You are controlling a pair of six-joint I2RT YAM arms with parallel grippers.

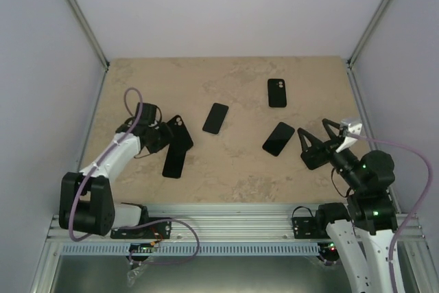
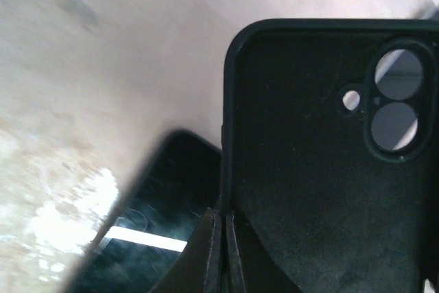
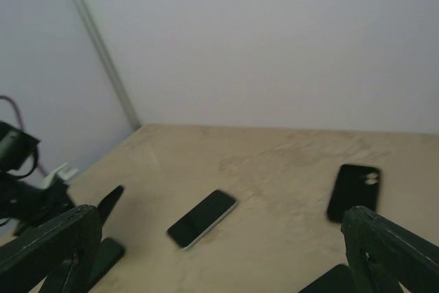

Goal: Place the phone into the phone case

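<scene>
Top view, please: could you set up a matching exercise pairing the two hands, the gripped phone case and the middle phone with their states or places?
Things:
1 left hand
2 right hand
3 phone case
4 middle phone

States:
A open, holding nothing
B lying flat, untouched
C shut on an edge
D gripped, partly over a second phone

Pairs: 1-C; 2-A; 3-D; 4-B

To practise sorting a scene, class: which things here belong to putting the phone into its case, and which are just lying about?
Job: left hand, shut on the held case; the phone nearest it.
Likely just lying about: the middle phone, the far case, the right-side phone. The right hand is open, holding nothing.
</scene>
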